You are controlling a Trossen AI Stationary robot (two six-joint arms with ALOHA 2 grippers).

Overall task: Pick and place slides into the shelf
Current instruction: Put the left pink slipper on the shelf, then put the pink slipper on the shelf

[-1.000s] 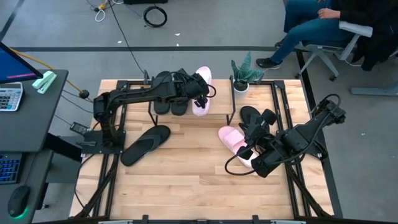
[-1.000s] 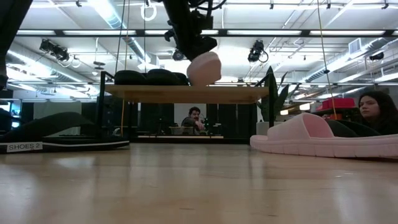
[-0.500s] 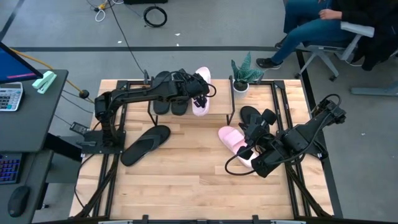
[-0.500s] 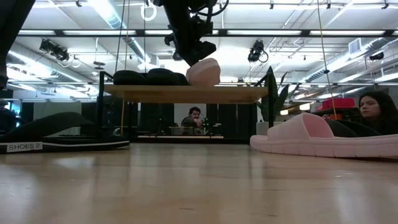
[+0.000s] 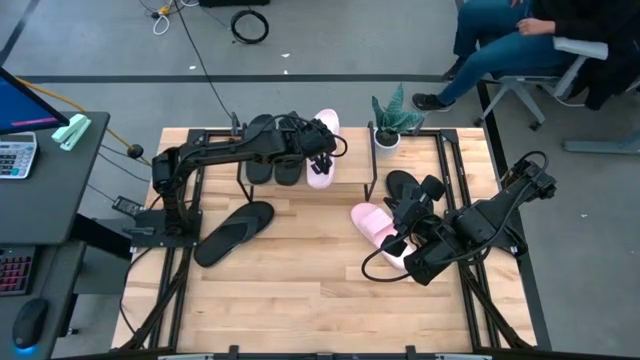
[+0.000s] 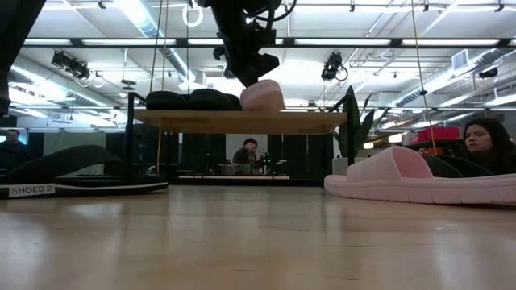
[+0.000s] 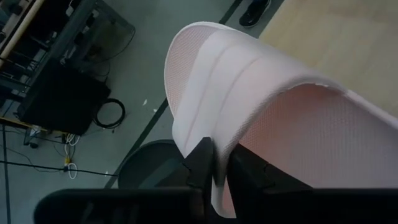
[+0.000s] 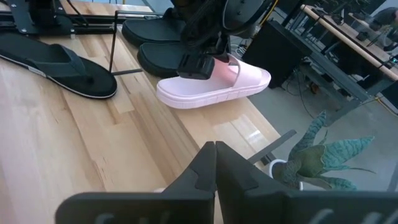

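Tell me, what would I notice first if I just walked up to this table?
Probably the left pincer setting a pink slide on the shelf at the table's far side, right beside two black slides. The other pink slide lies on the table by the waiting right pincer, and a black flip-flop lies toward the left.

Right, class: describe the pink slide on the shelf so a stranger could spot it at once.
Find the wooden shelf at the table's far edge. Three shoes sit on it, with the left gripper at the pink slide. It is the only pale one, beside two black slides.
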